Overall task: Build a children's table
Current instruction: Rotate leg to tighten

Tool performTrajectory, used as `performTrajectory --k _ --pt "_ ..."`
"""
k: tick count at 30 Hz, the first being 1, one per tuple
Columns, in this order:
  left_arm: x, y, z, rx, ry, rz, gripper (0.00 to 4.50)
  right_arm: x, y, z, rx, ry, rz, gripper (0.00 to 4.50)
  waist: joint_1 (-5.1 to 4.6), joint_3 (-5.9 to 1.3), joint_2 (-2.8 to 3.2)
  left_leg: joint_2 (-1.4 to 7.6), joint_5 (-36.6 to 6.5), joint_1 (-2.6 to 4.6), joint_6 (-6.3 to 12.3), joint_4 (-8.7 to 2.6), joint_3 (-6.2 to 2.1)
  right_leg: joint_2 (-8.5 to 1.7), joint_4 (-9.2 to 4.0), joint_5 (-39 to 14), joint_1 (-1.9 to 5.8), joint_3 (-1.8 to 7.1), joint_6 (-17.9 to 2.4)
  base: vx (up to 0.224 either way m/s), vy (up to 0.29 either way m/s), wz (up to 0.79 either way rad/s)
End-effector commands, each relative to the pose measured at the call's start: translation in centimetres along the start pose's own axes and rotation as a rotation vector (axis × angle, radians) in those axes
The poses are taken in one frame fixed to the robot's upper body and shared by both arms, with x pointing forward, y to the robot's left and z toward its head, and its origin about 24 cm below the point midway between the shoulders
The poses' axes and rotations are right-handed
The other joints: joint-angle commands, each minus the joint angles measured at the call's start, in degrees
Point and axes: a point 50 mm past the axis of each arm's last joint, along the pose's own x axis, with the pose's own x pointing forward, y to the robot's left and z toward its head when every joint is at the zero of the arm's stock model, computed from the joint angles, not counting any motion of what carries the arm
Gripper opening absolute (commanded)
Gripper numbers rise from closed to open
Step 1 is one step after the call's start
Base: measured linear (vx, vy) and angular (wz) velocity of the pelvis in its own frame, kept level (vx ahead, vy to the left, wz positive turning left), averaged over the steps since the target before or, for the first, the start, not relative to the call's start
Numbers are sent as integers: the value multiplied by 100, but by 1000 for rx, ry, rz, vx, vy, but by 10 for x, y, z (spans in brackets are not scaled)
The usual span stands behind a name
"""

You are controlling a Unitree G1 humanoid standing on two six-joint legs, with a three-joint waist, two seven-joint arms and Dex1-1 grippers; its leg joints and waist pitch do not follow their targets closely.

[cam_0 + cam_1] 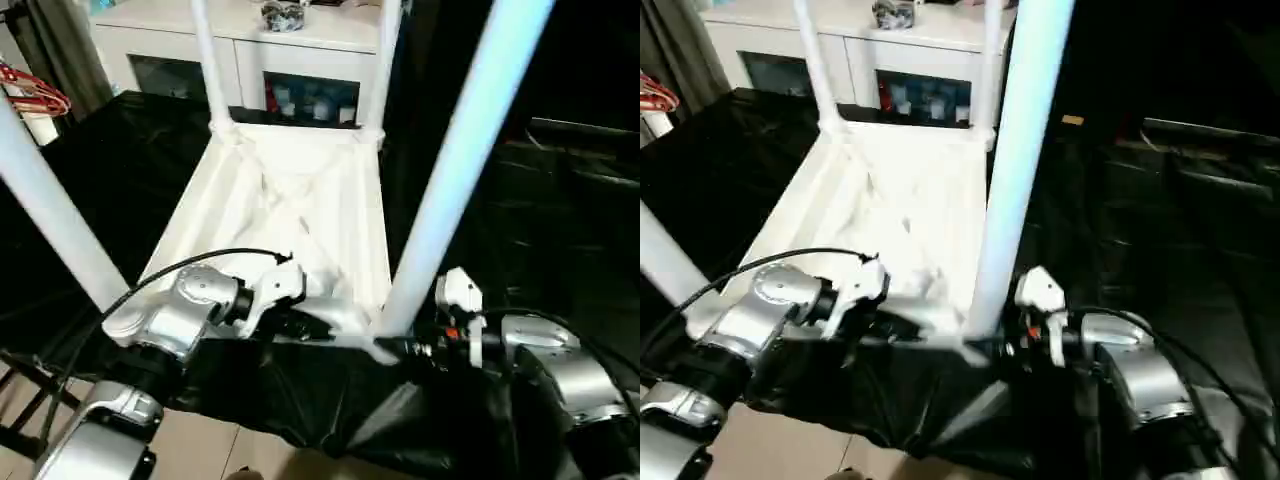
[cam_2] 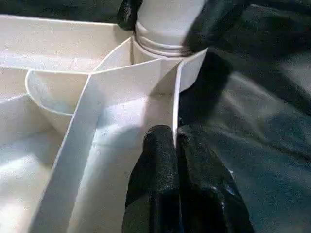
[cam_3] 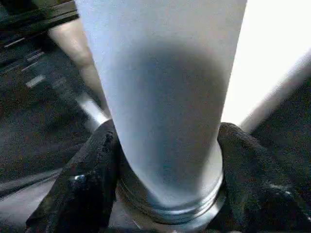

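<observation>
Nearest me, my left gripper (image 2: pixel 176 160) is pinched tight on the thin side wall of the upturned table top (image 1: pixel 300 215), which lies on black sheeting (image 1: pixel 120 170). Beside it, my right gripper (image 3: pixel 165 179) grasps the near-right leg (image 1: pixel 465 160) at its socket. Farther off, two legs (image 1: pixel 207 60) stand upright before a white cabinet (image 1: pixel 150 40).

A white plastic children's table top (image 1: pixel 290 215) lies upside down on a black-covered surface, its ribbed underside facing up. Four long white tapered legs stand upright in the round corner sockets: the near right leg (image 1: pixel 455 165), the near left leg (image 1: pixel 50 215), and two far legs (image 1: pixel 207 65) at the back corners.
</observation>
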Motion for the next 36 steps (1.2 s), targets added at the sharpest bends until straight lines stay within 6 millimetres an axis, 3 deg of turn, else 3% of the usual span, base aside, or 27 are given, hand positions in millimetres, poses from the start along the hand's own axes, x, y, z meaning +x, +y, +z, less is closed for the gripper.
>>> performTrajectory --k 1,4,5,9,12,13,16,19,22,24,26,29,32,34,36 --pt "30 -6 30 60 -103 2 0 28 15 -9 16 36 -28 264 -49 -243 -42 50 -1885 -16 -78 -458 -22 -271 -451 -2454 268 137 -758 0 0 0" --pt "48 -13 33 50 -108 30 0 46 19 -12 65 21 -130 264 -127 -224 -42 38 -2028 27 -41 -452 -16 -262 -527 -2778 201 145 -647 0 0 0" --pt "58 -16 35 58 -93 63 0 58 23 -12 85 18 -189 264 -145 -234 -68 35 -2005 29 -36 -456 -27 -269 -534 -2826 214 144 -616 0 0 0" --pt "67 -19 38 77 -73 80 0 70 23 -10 92 19 -282 264 -224 -220 -35 22 -2156 15 -57 -478 -50 -253 -574 -3083 192 124 -477 0 0 0" --pt "73 -23 41 81 -70 84 0 78 25 -4 73 -13 -309 264 -233 -223 -11 29 -2263 40 -40 -479 -56 -253 -584 -3053 167 128 -490 0 0 0" --pt "73 -24 42 81 -70 82 0 78 25 -4 69 -15 -307 299 -237 -220 -15 28 -2277 39 -32 -478 -50 -243 -590 -3006 164 132 -503 0 0 0" --pt "73 -24 42 79 -73 83 0 77 26 -2 58 -28 -287 320 -233 -228 -17 29 -2276 17 0 -485 -48 -231 -560 -2778 183 142 -572 0 0 0" --pt "63 -22 40 64 -94 53 0 64 20 0 21 -34 -261 346 -210 -244 -15 40 -2157 30 22 -475 -28 -223 -524 -2413 185 164 -688 0 0 0" --pt "56 -21 40 73 -109 27 0 58 17 1 -3 -32 -242 369 -184 -273 -8 52 -1773 13 97 -442 8 -204 -425 -1458 219 188 -991 0 0 0" --pt "52 -21 39 72 -113 9 0 54 16 1 -23 -29 -223 369 -147 -286 -5 56 -1636 46 164 -409 37 -205 -396 -1175 211 194 -1119 51 -1 7" --pt "39 -20 37 76 -131 -47 0 41 13 1 -77 -19 -135 369 -135 -324 -2 43 -1269 -28 265 -382 22 -212 -304 -704 303 183 -1203 27 -1 2" --pt "21 -19 28 90 -102 -123 0 23 10 6 -85 -28 3 369 -129 -339 7 40 -868 -30 579 -318 39 -182 -234 27 312 171 -1440 17 1 1" --pt "10 -16 22 92 -77 -144 0 12 13 6 -104 -1 124 369 -72 -320 20 79 -919 -17 641 -317 56 -189 -241 -114 301 154 -1508 17 1 1" --pt "6 -14 21 91 -71 -152 0 7 14 6 -112 12 170 369 -21 -312 41 105 -1116 23 575 -324 66 -196 -259 -399 272 158 -1508 0 0 0" --pt "-2 -12 19 87 -61 -179 0 -3 17 4 -112 41 268 369 16 -303 38 116 -1272 20 492 -335 65 -204 -270 -625 276 160 -1480 0 0 0"
